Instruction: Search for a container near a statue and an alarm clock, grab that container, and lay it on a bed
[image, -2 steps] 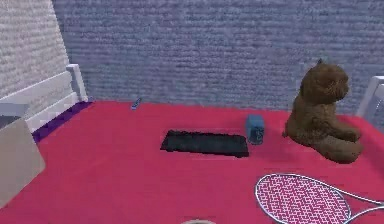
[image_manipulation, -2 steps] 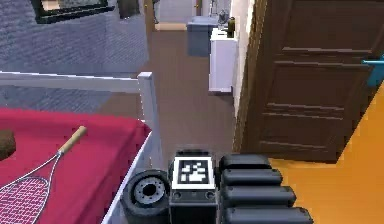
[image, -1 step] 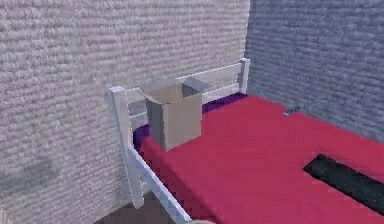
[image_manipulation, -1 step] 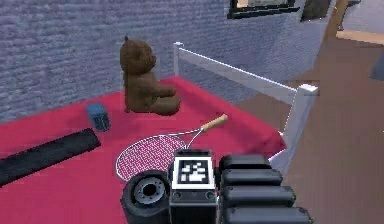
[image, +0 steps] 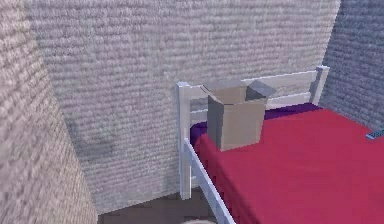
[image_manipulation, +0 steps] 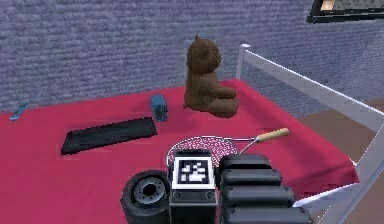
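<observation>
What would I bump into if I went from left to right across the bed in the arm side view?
Small blue thing → flat black slab → little blue cup → brown teddy bear → white bed frame.

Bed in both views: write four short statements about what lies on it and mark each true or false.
1. A brown box stands on the red bed. True.
2. The teddy bear lies flat on its back. False: it sits upright on the cover.
3. A flat black thing lies on the cover, to the bear's left in the arm side view. True.
4. The racket-like thing has a blue handle. False: its handle is a light wood colour.
</observation>
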